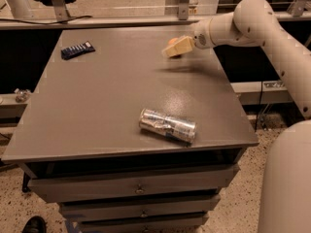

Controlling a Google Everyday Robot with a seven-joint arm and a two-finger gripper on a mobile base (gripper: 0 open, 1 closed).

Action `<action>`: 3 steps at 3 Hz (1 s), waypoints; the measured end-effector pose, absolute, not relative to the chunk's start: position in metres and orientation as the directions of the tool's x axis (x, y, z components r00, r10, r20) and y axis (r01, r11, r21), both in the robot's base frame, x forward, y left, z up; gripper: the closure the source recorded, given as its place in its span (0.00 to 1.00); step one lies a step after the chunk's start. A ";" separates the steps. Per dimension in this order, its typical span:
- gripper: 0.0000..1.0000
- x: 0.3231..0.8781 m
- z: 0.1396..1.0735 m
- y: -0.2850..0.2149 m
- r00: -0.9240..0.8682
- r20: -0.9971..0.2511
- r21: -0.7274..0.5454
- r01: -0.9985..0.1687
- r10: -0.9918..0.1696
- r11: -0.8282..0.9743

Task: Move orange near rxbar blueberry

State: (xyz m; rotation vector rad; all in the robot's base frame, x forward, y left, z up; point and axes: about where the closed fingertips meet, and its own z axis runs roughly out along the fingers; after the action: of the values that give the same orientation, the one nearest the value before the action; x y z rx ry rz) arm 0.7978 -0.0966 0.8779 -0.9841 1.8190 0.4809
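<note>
The orange point(171, 41) is at the far right of the grey table top point(112, 106); only a small part of it shows behind the gripper. My gripper point(174, 48) reaches in from the right on the white arm and is right at the orange, covering most of it. The rxbar blueberry point(77, 50), a flat dark blue wrapper with white markings, lies at the far left of the table, well apart from the orange and the gripper.
A crushed silver and blue can point(167, 125) lies on its side near the table's front right. Drawers point(138, 188) sit under the table top. A rail point(121, 21) runs behind the table's far edge.
</note>
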 end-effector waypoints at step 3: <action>0.41 0.808 0.851 -0.098 -0.243 -0.888 -0.061 -0.778 -0.390 0.625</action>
State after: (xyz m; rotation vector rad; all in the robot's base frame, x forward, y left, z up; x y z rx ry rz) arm 0.8077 -0.0975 0.8506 -0.9343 1.8588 0.4915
